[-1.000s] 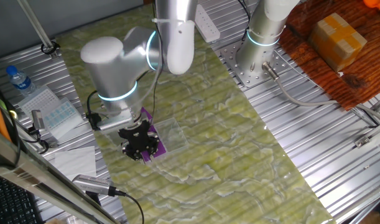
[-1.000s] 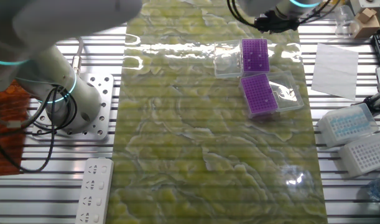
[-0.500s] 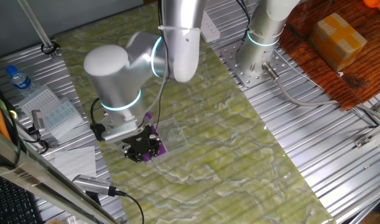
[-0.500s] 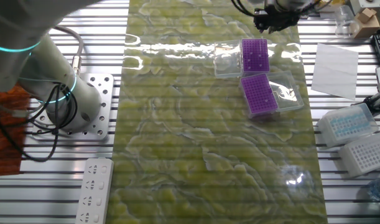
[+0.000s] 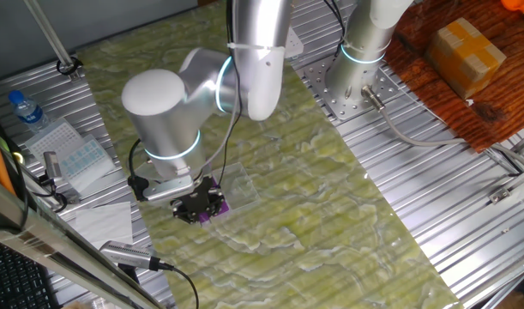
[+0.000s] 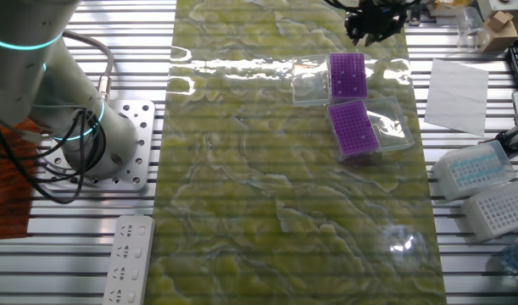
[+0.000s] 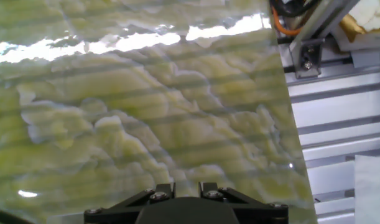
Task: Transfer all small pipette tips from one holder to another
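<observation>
The black two-finger gripper (image 6: 374, 19) hangs at the far edge of the green-and-white marbled mat (image 6: 284, 186) covering the ribbed metal table (image 6: 89, 254). In the other fixed view it sits just past the far purple perforated tip holder (image 6: 347, 74), off the holder's outer end, apart from it. In one fixed view the same gripper (image 5: 199, 206) covers most of that holder, with only a purple corner showing at its edge.

The small whitish pipette tips (image 6: 350, 78) show as a few faint pale dots on the far holder's plate; too small to count. They lie beside and below the jaws, not between them. The second purple tip holder (image 6: 353, 128) lies next to the first, nearer the middle of the mat, in a clear plastic tray (image 6: 394, 129).

The jaws are slightly open, though both fixed views show only a dark cluster. The hand view shows just the black gripper base and both fingertips at the bottom edge with bare mat ahead, no holder in sight.

A white sheet of paper (image 6: 456, 83) lies on the table right of the holders. Two pale tip boxes (image 6: 483, 191) stand near that side's edge. A water bottle (image 5: 23, 108) stands at the left in one fixed view.
</observation>
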`<action>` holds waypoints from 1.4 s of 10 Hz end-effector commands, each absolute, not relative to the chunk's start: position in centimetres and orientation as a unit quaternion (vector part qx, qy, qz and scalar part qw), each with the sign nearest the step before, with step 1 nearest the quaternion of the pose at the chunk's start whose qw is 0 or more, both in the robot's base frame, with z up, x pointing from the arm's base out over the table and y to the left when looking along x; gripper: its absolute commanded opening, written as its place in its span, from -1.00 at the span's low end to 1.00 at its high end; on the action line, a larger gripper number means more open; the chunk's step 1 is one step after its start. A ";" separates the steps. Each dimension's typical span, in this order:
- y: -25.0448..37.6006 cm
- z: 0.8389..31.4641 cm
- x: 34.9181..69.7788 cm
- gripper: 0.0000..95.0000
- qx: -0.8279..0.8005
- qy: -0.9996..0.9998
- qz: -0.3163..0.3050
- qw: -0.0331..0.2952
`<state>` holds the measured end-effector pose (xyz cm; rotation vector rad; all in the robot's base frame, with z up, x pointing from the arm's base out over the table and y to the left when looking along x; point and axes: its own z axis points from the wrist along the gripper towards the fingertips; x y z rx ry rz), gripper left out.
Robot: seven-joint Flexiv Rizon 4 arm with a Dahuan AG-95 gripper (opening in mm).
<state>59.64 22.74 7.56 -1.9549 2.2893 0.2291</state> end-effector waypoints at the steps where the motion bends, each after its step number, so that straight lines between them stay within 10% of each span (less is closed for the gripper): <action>1: 22.6 7.7 59.3 -0.60 -0.621 0.779 0.069 0.052; 14: 22.8 6.9 58.0 -0.60 -0.597 0.799 0.056 0.040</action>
